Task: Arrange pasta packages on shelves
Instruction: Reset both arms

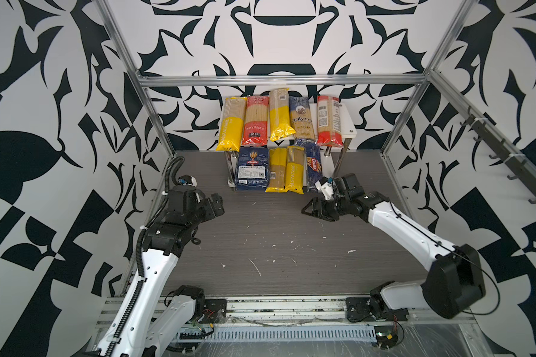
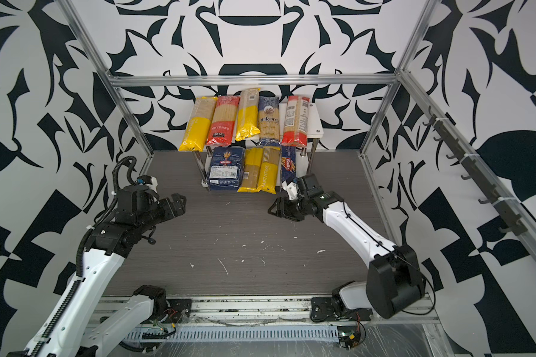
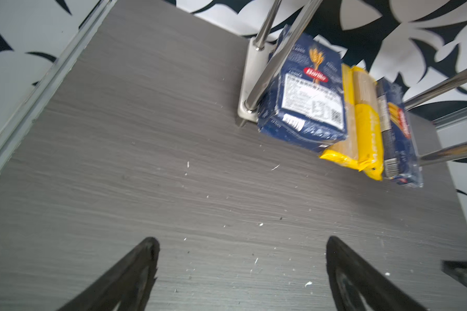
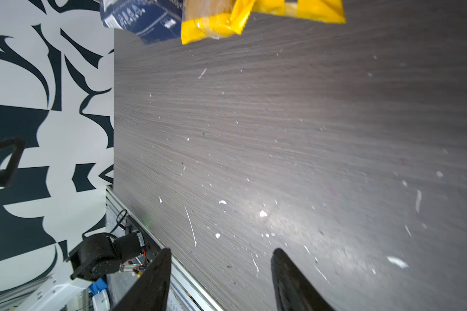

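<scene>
While both arms hang over the bench (image 1: 260,241), all nine packs lie on the rack (image 1: 348,123) at its far end.

Upper board (image 2: 317,123), from the robot's left: yellow bag (image 1: 231,123), red bag (image 1: 256,120), second yellow bag (image 1: 279,114), blue bag (image 1: 302,119), second red bag (image 1: 328,120). They lie side by side, lengthwise front to back, with their near ends overhanging the front edge. A bare strip of board shows at the right.

Lower board (image 3: 250,86), same order: wide Barilla pack (image 1: 252,168), third yellow bag (image 1: 276,170), fourth yellow bag (image 1: 294,170), slim Barilla box (image 1: 313,165). These are packed close together, near ends projecting over the bench.

Left end effector (image 1: 218,205): jaws spread wide, nothing between them. It is near the left front of the rack and apart from it. The left wrist view shows bare bench between the fingers (image 3: 146,266).

Right end effector (image 1: 310,210): jaws partly apart, empty, just in front of the slim Barilla box. Its wrist camera housing (image 1: 325,188) overlaps the box's near end in both top views; contact cannot be judged from this angle. The right wrist view shows bare bench between the fingers (image 4: 289,277).

Bench surface: dark grey grain, scattered white specks.
</scene>
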### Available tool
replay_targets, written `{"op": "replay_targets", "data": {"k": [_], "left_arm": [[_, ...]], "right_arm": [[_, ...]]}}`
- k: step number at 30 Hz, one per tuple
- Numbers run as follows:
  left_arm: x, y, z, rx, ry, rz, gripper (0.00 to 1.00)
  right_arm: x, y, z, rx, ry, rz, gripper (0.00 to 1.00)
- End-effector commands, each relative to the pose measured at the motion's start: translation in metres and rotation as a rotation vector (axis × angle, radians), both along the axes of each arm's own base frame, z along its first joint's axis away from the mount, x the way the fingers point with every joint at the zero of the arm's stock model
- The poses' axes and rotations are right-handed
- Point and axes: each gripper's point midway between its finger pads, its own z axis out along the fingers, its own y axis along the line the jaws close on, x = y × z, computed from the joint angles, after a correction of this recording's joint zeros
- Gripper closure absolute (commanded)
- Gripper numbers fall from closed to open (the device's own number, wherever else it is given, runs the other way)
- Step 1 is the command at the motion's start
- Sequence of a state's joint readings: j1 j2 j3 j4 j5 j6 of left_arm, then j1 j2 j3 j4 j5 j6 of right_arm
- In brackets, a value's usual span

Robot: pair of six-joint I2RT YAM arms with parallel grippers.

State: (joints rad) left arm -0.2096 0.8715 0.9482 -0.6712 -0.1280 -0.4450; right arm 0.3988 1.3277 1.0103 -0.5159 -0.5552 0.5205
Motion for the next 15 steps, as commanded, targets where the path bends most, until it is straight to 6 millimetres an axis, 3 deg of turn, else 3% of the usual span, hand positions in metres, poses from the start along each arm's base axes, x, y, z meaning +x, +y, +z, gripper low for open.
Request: {"op": "replay_targets", "data": {"k": [1, 5, 11, 13, 14, 15], "left_arm": [[-0.001, 0.013, -0.011, 0.048, 0.016, 0.053, 0.01], [0.003, 0.024, -0.008, 0.099, -0.031, 0.093, 0.01], [0.013, 0.031, -0.014, 0.152, -0.090, 0.115, 0.01], [0.016, 0.034, -0.017, 0.164, -0.112, 0.129, 0.01], [0.018, 0.036, -0.017, 0.173, -0.132, 0.134, 0.01], [0.019, 0.037, -0.018, 0.183, -0.151, 0.135, 0.01]], "right_arm": [[-0.013, -0.018, 0.009, -0.068, -0.078, -0.001, 0.37], [-0.024, -0.050, 0.001, -0.242, -0.111, -0.022, 0.34], [-0.019, -0.105, -0.008, -0.513, -0.220, -0.129, 0.26], [-0.015, -0.118, -0.003, -0.555, -0.283, -0.176, 0.18], [-0.013, -0.123, 0.000, -0.572, -0.324, -0.195, 0.02], [-0.010, -0.126, 0.003, -0.575, -0.365, -0.207, 0.01]]}}
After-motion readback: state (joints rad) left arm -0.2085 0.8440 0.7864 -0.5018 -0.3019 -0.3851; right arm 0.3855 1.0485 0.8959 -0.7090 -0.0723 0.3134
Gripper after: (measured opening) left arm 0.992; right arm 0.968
